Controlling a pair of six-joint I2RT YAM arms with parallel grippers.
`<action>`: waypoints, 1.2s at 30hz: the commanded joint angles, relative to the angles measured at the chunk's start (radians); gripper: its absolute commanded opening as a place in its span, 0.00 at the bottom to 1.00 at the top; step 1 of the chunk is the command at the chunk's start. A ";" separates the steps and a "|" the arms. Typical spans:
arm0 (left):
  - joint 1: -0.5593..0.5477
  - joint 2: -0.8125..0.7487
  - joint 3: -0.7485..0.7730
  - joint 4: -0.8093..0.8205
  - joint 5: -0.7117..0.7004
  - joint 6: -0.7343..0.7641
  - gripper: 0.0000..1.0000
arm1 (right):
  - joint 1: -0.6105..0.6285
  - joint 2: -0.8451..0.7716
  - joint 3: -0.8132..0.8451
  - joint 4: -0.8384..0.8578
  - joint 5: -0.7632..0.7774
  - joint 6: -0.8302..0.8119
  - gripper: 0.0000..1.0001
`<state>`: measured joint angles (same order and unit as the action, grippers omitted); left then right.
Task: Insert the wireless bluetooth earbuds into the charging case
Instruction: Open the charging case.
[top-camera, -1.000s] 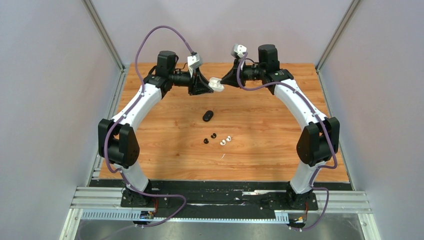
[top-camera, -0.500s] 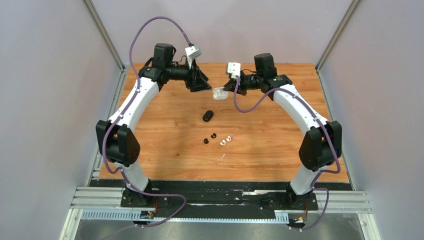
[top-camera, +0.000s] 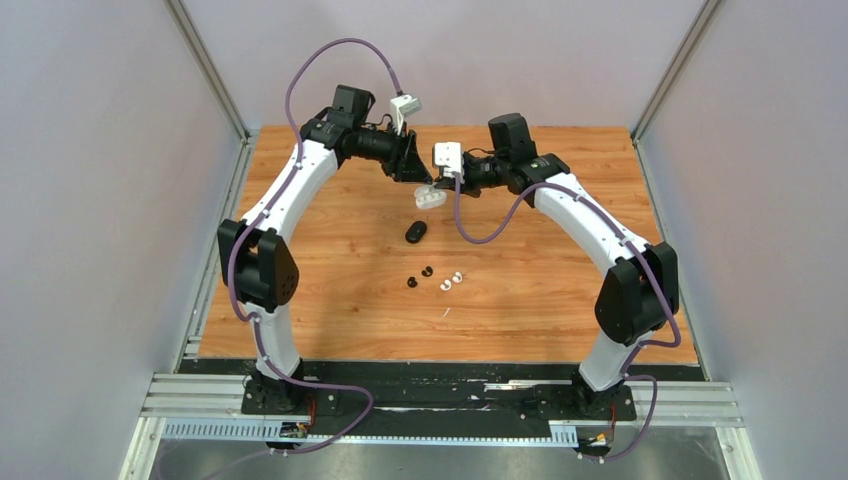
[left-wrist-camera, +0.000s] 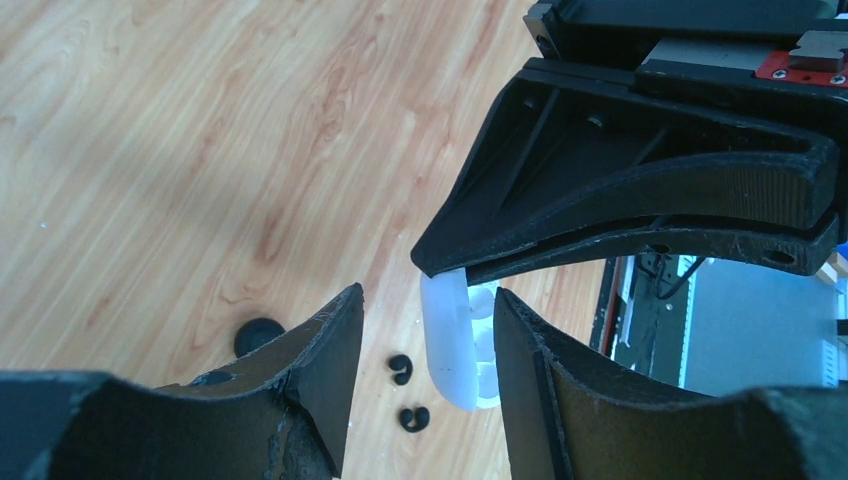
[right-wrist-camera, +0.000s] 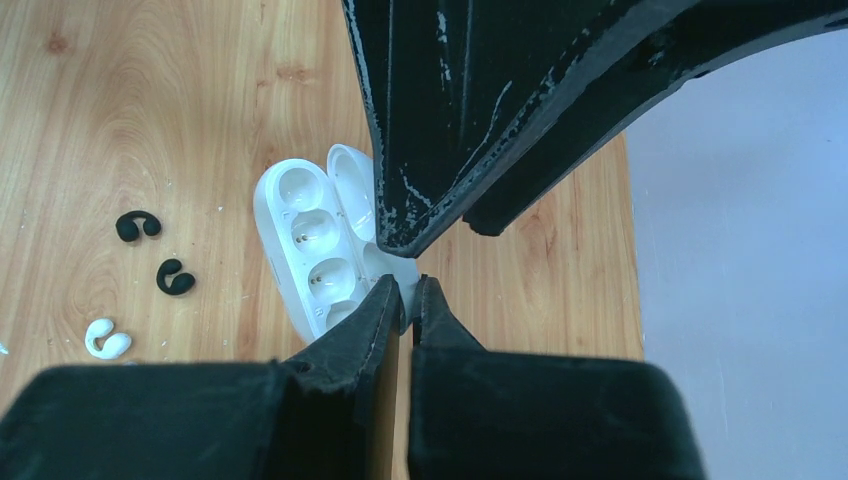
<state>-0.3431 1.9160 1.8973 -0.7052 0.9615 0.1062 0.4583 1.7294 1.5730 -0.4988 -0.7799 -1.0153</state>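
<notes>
The white charging case (right-wrist-camera: 310, 240) is open and its wells are empty. My right gripper (right-wrist-camera: 410, 292) is shut on its lid edge and holds it above the table (top-camera: 300, 270). The case also shows in the top view (top-camera: 430, 197). My left gripper (left-wrist-camera: 425, 310) is open, its fingers (left-wrist-camera: 325, 345) on either side of the case (left-wrist-camera: 450, 340) without touching it. Two black earbuds (top-camera: 412, 283) (top-camera: 427, 271) and two white earbuds (top-camera: 445, 285) (top-camera: 458, 277) lie on the wood nearer the arm bases. The black buds also show in the left wrist view (left-wrist-camera: 401, 368).
A closed black case (top-camera: 416, 232) lies on the table just below the held white case; it also shows in the left wrist view (left-wrist-camera: 258, 335). Purple cables loop over both wrists. Grey walls enclose the table on the left, right and back.
My right gripper has lowered the white case a little. My left gripper opened wider, and its open fingers now sit on either side of the case.
</notes>
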 joint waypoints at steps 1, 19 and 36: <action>-0.007 0.014 0.069 -0.095 0.000 0.031 0.57 | 0.009 -0.046 0.029 0.002 0.013 -0.025 0.00; -0.018 0.061 0.108 -0.148 0.000 0.064 0.46 | 0.014 -0.028 0.051 0.004 0.009 -0.005 0.00; -0.022 0.096 0.128 -0.151 0.031 0.066 0.32 | 0.022 -0.006 0.067 0.011 0.013 0.018 0.00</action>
<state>-0.3607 2.0003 1.9873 -0.8566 0.9859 0.1513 0.4652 1.7325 1.5841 -0.5179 -0.7261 -1.0126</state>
